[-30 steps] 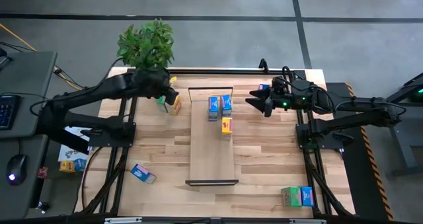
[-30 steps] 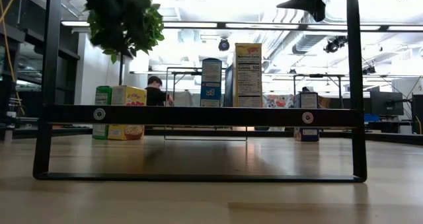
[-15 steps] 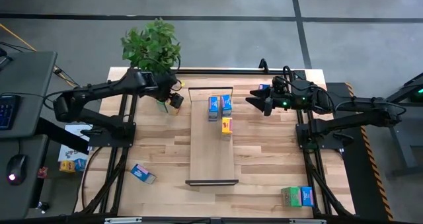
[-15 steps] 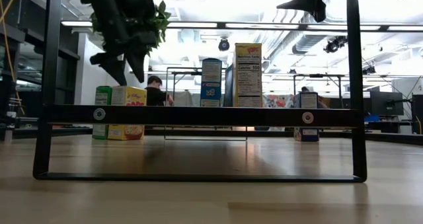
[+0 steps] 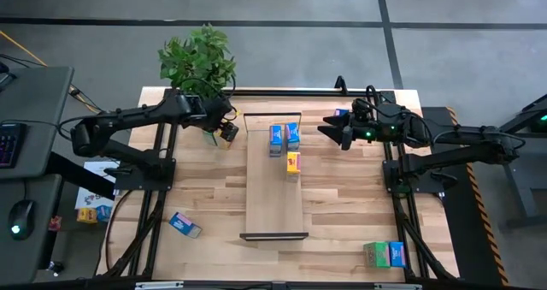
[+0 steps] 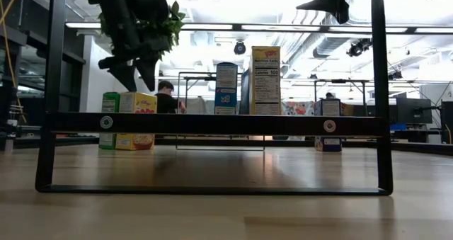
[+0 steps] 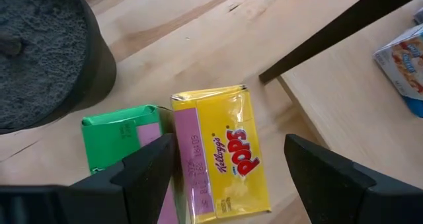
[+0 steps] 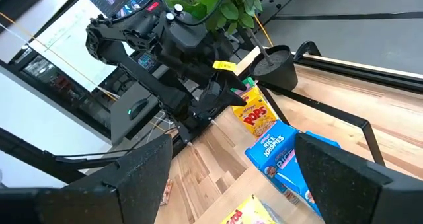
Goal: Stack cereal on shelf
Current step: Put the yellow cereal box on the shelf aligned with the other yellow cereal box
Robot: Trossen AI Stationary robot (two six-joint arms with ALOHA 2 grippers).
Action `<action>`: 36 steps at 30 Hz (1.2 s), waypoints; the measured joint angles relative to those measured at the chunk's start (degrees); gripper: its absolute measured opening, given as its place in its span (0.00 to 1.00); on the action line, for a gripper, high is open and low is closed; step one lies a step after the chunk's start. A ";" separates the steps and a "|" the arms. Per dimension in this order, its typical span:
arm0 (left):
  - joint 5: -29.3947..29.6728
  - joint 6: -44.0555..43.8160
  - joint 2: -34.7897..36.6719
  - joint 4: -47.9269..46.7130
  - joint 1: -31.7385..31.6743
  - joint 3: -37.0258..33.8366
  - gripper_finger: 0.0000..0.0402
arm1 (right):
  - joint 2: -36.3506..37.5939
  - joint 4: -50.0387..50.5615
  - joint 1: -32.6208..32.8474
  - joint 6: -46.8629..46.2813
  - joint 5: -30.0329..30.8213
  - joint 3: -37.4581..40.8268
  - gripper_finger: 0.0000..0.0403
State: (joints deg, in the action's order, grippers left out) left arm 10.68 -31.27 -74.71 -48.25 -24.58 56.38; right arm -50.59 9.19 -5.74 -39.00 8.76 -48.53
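Note:
The shelf (image 5: 275,196) lies along the middle of the table, with two blue cereal boxes (image 5: 284,137) and a yellow one (image 5: 293,162) standing on its far part. A yellow Pops box (image 7: 223,151) and a green box (image 7: 121,139) stand side by side on the table left of the shelf's far end. My left gripper (image 5: 225,129) hovers open just above them, its fingers either side of the yellow box (image 6: 138,120), touching nothing. My right gripper (image 5: 329,130) is open and empty, raised off the shelf's far right side.
A potted plant (image 5: 197,59) stands at the far left corner, its black pot (image 7: 39,52) close to the green box. A blue box (image 5: 185,225) lies near left. A green and a blue box (image 5: 383,254) stand near right. Another blue box (image 5: 342,115) sits by my right gripper.
My left gripper has come almost straight down beside the plant over the yellow and green boxes, then nearly stopped. The boxes have not moved.

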 joint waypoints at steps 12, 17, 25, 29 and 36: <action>0.86 -0.03 -2.71 0.06 1.76 0.00 0.69 | 0.00 0.00 0.02 0.00 0.02 0.00 0.77; 1.85 -0.20 -2.71 -0.19 2.25 0.00 0.58 | 0.00 0.00 0.02 0.04 1.63 0.00 0.77; 1.92 -0.17 -1.74 -0.26 2.25 -0.04 0.28 | 0.00 0.00 0.02 -0.13 1.94 0.00 0.77; 1.90 -0.17 -0.21 -0.38 2.25 -0.07 0.20 | 0.00 0.00 0.02 -1.05 1.97 0.00 0.77; -3.86 -0.25 4.36 -0.50 2.25 -0.07 0.21 | -0.02 0.00 0.02 -1.05 1.97 0.00 0.77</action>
State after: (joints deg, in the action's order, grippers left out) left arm 6.82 -31.52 -70.35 -48.75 -22.33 56.31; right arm -50.61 9.19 -5.72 -40.05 10.72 -48.53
